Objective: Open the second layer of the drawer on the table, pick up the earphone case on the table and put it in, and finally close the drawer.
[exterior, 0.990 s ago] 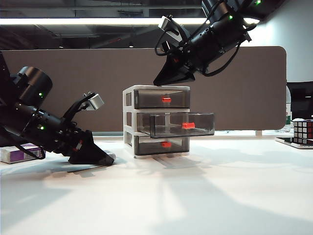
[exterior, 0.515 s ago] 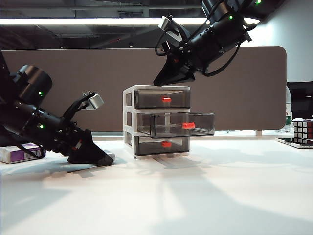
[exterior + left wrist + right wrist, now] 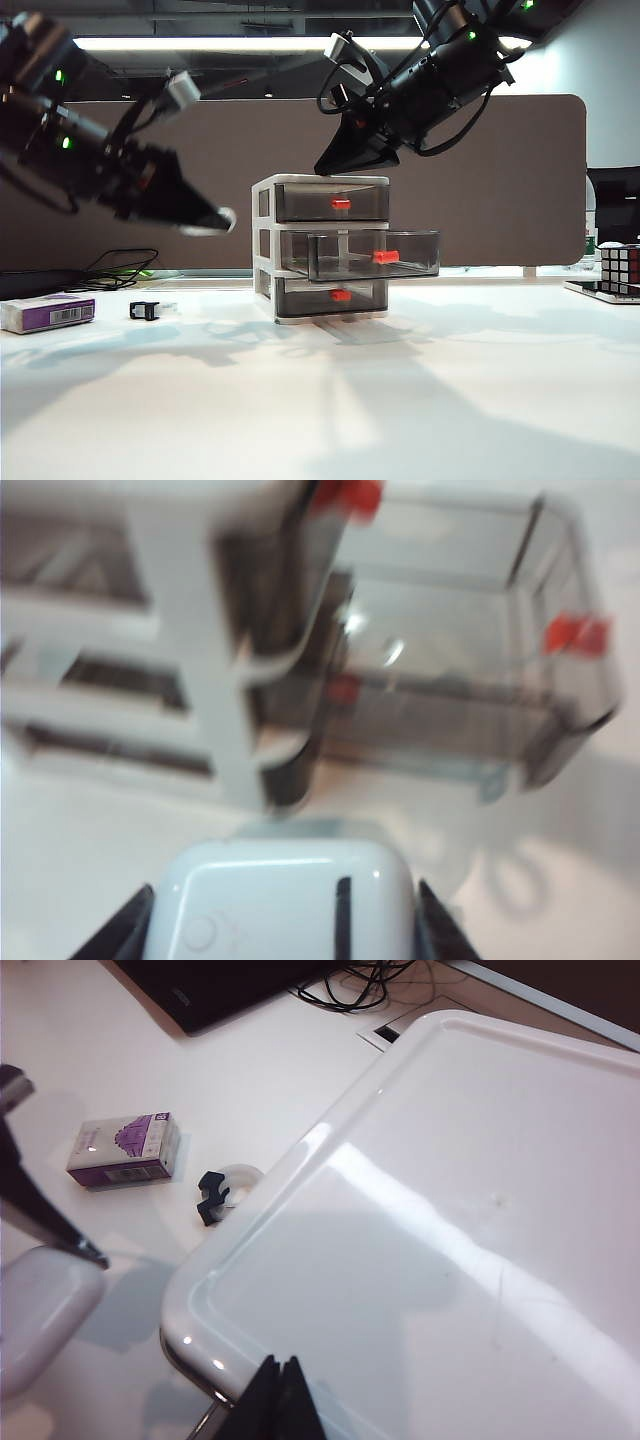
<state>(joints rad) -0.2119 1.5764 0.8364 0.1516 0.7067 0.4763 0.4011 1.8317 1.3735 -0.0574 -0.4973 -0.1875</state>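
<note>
Drawer mid-table, second layer pulled out frontward. Left gripper raised left of unit, clamping earphone case. Right gripper above unit top, jaws together. Box and small clip far left.

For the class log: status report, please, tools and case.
Left tool shut on earphone case, raised beside drawer unit. Right tool shut, above unit. Middle drawer open, nothing blocking.
</note>
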